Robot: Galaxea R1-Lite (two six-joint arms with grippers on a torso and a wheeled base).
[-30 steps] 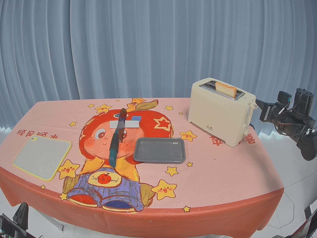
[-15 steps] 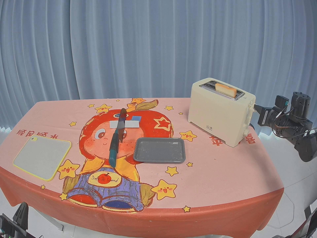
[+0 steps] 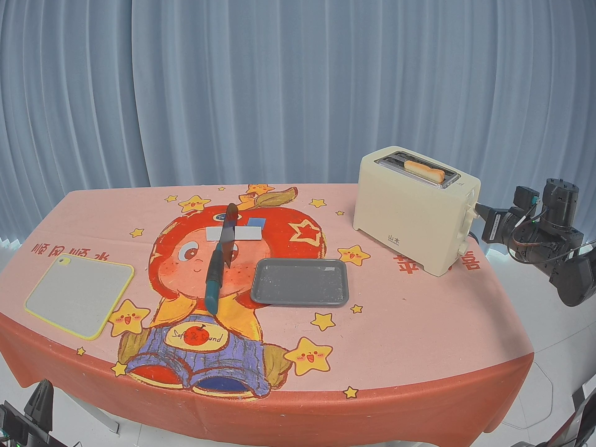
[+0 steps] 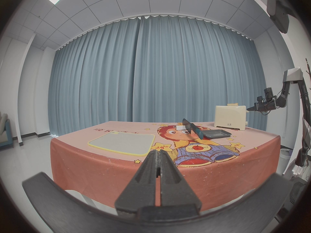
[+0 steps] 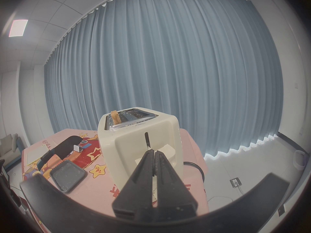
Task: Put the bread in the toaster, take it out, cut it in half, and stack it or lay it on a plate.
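A cream toaster (image 3: 413, 218) stands at the table's back right. A slice of bread (image 3: 424, 171) sits low in its near slot, only the top crust showing. My right gripper (image 3: 478, 208) is shut, its tip against the lever on the toaster's right end. In the right wrist view the shut fingers (image 5: 154, 156) touch the lever (image 5: 167, 149), and the bread (image 5: 114, 117) pokes out of the slot. A grey plate (image 3: 300, 282) lies mid-table. My left gripper (image 4: 158, 154) is shut and empty, held low off the table's front left.
A knife (image 3: 218, 259) with a blue handle rests left of the plate, its blade propped on a small white and blue block (image 3: 242, 232). A yellow-rimmed cutting board (image 3: 77, 293) lies at the front left. The toaster's black cord (image 5: 194, 167) loops behind it.
My right gripper has come down and in against the toaster's lever. The bread has sunk lower into the slot.
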